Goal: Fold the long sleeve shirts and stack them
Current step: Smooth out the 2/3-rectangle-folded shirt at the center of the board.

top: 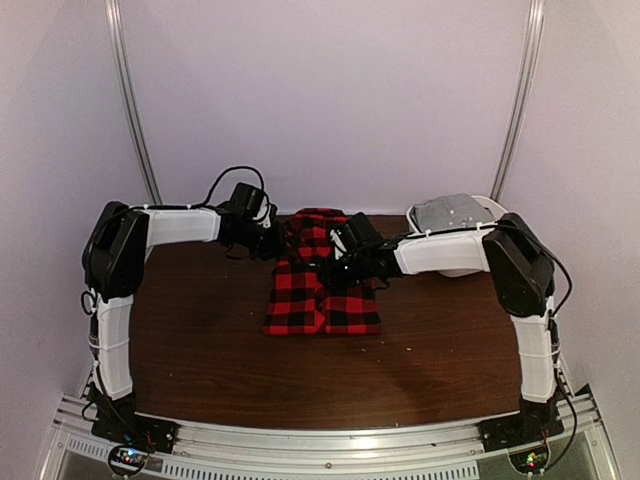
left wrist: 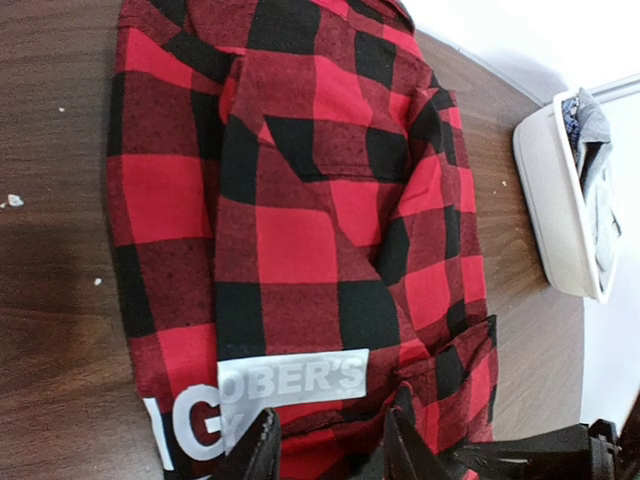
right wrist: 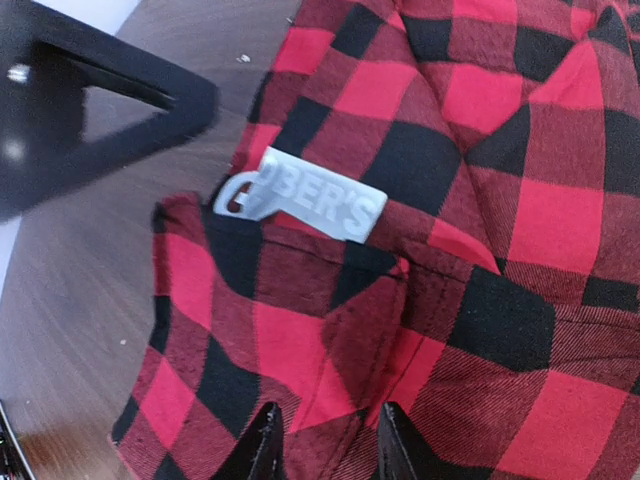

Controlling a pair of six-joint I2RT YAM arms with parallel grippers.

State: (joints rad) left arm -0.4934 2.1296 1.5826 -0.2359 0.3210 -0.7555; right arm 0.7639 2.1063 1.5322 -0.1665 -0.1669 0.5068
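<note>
Bench of dark brown wood [top: 200, 350], pale walls around it, white plastic tub [top: 455, 215] at far right. Red-and-black check flannel shirt [top: 322, 290] lies mid-bench between left tool [top: 262, 238] and right tool [top: 348, 250]. Left wrist: shirt [left wrist: 300, 230] flat, one sleeve folded across the body, white printed label [left wrist: 295, 378] by the tool [left wrist: 330, 430], jaws parted. Right wrist: tool [right wrist: 328, 420] likewise parted over rumpled shirt edge [right wrist: 300, 350].

Dim even light, soft sheen on table [top: 420, 385], shirt [left wrist: 300, 250] sharp close up, left arm [right wrist: 100, 110] blurred in right wrist view
</note>
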